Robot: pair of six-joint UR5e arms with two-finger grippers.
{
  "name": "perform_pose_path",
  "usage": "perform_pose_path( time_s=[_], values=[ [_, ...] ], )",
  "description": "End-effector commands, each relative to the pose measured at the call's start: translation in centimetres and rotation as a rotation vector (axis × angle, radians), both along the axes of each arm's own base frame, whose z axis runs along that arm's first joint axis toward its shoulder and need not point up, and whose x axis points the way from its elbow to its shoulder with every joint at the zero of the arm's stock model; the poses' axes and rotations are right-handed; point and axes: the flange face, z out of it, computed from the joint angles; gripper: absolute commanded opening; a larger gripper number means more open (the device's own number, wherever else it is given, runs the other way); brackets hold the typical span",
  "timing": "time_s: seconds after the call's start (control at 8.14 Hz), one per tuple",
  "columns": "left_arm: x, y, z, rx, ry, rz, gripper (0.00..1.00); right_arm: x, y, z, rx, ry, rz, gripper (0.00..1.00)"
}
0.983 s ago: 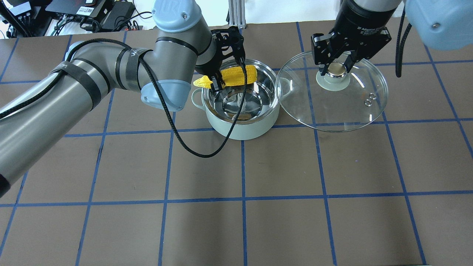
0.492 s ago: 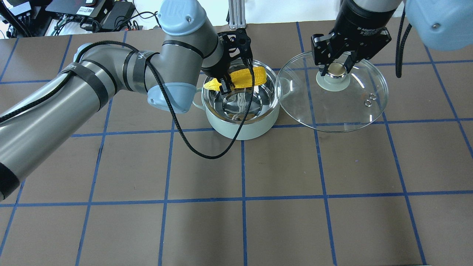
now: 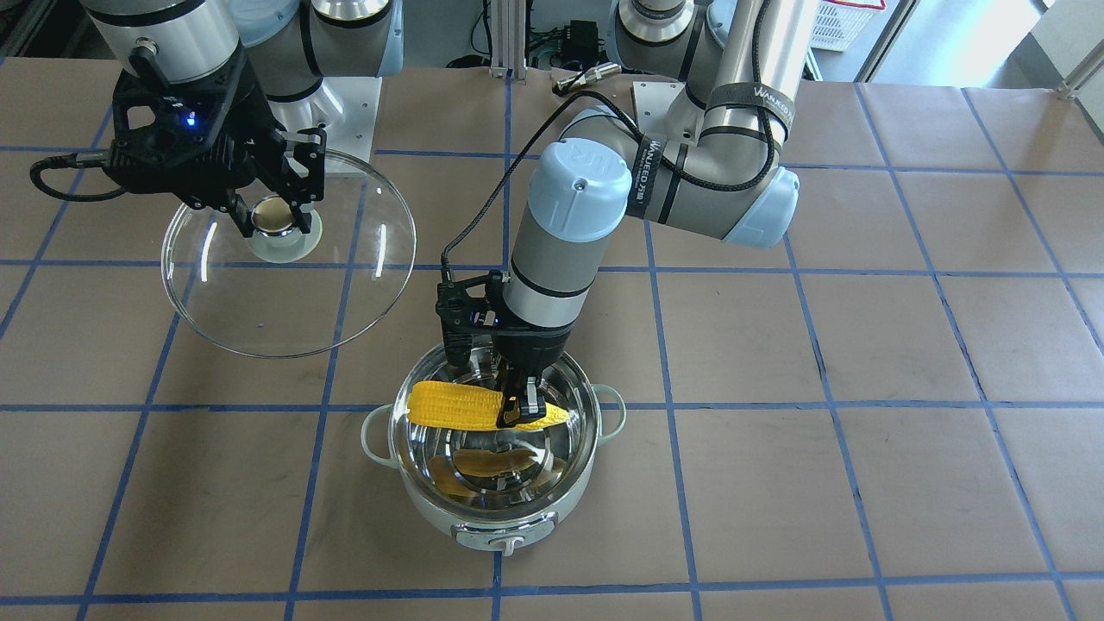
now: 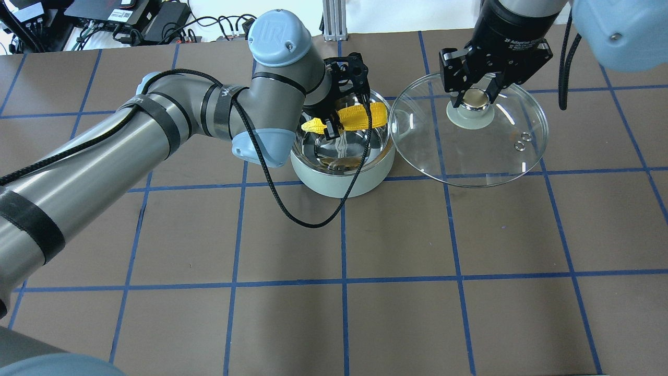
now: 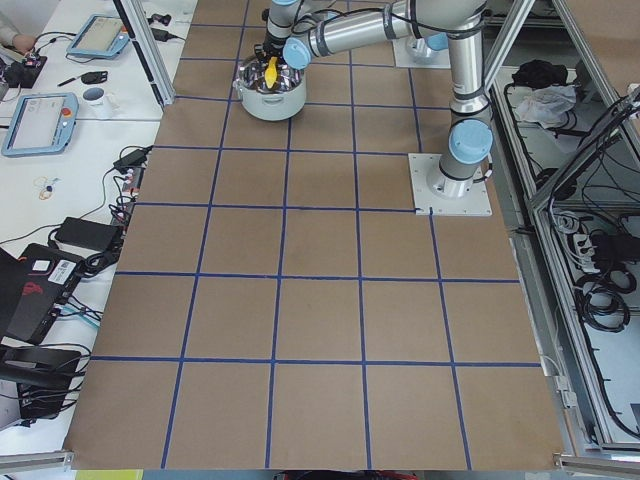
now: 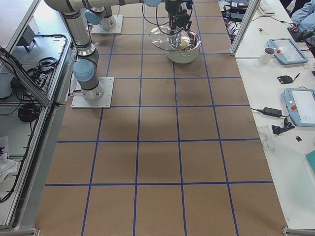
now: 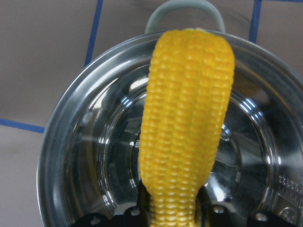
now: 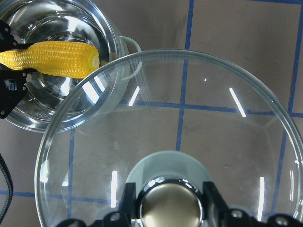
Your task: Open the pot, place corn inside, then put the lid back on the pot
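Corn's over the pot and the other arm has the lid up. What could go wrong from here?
1. The corn is held level near its pointed end by the left pincer, and its blunt end reaches the pot rim. Released so, it may bridge the rim.
2. The lid, in the right pincer, hangs close beside. Moved early, it might hit the left arm.
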Motion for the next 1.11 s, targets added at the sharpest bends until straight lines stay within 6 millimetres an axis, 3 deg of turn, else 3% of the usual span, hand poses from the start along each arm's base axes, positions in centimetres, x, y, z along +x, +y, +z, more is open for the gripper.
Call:
perform_pose_path(
  time_s=[0.0, 0.37, 0.86, 0.98],
  values=[
    [0.1, -0.1, -0.1, 0.000, -0.004, 0.012, 0.83, 0.0, 0.0, 0.0, 0.000, 0.000, 0.002, 0.34],
    [0.2, 0.3, 1.6, -0.011, 0.020, 0.070, 1.00, 0.0, 0.0, 0.0, 0.000, 0.000, 0.002, 0.34],
    [1.2, 1.6, 6.3, 0.028, 0.056, 0.228, 1.00, 0.0, 0.0, 0.0, -0.002, 0.000, 0.003, 0.34],
    [3.3, 1.2, 8.0, 0.015, 0.071, 0.270, 1.00, 0.0, 0.0, 0.0, -0.002, 0.000, 0.003, 0.34]
  ],
)
